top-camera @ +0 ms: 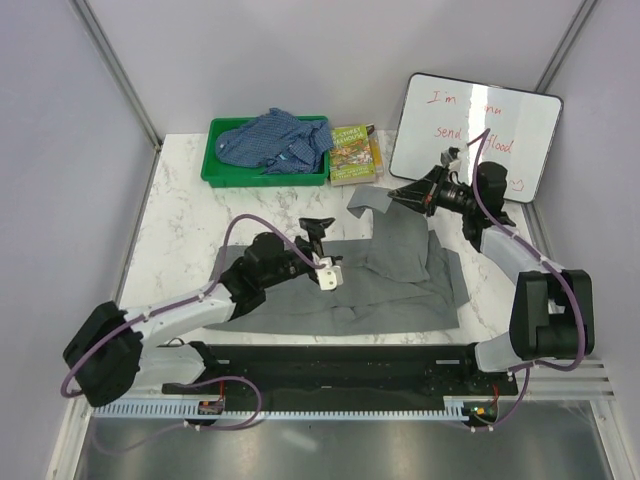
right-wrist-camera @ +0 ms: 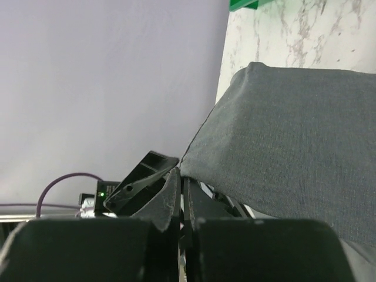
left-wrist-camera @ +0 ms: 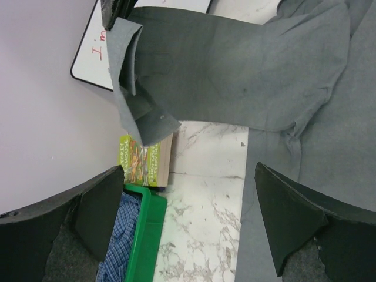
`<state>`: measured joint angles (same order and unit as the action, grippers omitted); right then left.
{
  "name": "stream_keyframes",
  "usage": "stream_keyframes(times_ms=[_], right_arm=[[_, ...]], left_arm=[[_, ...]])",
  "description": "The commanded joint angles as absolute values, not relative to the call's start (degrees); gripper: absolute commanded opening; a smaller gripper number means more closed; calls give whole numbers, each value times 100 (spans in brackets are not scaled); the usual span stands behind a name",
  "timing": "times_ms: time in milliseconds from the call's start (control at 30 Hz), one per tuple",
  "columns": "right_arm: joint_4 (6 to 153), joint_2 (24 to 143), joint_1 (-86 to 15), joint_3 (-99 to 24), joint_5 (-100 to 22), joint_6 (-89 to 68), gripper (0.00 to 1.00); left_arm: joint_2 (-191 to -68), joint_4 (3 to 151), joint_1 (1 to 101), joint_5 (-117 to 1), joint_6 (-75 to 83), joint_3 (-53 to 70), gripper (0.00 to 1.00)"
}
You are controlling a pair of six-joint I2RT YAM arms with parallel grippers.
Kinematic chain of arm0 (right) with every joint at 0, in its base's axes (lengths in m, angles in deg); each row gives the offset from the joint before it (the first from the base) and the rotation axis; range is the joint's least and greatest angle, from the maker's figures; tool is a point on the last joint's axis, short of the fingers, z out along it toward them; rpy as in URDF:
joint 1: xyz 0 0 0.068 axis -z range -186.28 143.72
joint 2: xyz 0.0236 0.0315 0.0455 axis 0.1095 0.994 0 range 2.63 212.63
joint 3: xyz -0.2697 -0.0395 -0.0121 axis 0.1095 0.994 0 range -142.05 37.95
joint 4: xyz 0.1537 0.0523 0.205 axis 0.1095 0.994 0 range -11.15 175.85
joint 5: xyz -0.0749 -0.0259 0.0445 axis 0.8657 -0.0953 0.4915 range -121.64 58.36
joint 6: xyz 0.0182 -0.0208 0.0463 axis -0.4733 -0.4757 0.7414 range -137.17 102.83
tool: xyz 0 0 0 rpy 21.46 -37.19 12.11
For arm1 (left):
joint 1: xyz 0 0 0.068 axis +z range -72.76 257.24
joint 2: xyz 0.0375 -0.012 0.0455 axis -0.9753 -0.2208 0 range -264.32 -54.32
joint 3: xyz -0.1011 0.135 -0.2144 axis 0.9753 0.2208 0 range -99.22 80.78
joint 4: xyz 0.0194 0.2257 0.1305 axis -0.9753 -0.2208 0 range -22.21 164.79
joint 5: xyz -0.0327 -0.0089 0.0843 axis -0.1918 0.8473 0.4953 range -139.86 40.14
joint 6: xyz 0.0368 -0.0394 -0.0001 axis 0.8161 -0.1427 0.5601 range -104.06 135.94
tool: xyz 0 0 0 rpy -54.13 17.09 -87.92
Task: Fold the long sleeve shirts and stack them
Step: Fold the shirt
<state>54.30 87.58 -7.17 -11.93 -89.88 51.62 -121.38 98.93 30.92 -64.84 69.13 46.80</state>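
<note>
A black mounting rail (top-camera: 340, 365) runs along the bench's (top-camera: 180, 220) near edge, just in front of the grey shirt (top-camera: 390, 270). The shirt lies spread and rumpled at the middle of the marble, with its near hem close to the rail. Bare marble shows to its left, and a narrower strip shows behind it.

The left end effector (top-camera: 322, 248) hovers over the shirt's left half. Its fingers (left-wrist-camera: 100, 217) are spread wide and hold nothing.

Behind the shirt's left side, a green bin (top-camera: 215, 165) holds the crumpled blue check shirt (top-camera: 275, 140). A book (top-camera: 353, 153) lies just right of the bin, behind the shirt's middle. A whiteboard (top-camera: 475, 125) leans behind its right side.

At the shirt's far right, the right end effector (top-camera: 405, 195) is pressed together on the sleeve. It holds the cuff (left-wrist-camera: 135, 100) lifted off the marble, close in front of the book and the whiteboard's lower edge. The shirt's right edge stops short of the bench's right side.
</note>
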Motion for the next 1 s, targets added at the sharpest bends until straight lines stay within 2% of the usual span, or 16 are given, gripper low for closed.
stream_keyframes(times_ms=[0,133,267,600,967], right_arm=[[5424,8349,-708,-1083,-9378,5340,0],[5547,8139,-707,-898,-9492,5393,0],[5696,8024,-708,-793,-9606,5235,0],[6258,7927,-769,-599,-9721,4708,0],[6058,7945,-813,-713,-9738,4839,0]], left_arm=[[-12708,11896,2890,-6005,7516,4816,100],[-13428,12942,2873,-5742,7886,4800,99],[-14017,13279,2829,-5259,7966,4484,99],[-14791,14254,2697,-5433,8317,4149,99],[-14625,14299,2504,-5776,8458,4518,99]])
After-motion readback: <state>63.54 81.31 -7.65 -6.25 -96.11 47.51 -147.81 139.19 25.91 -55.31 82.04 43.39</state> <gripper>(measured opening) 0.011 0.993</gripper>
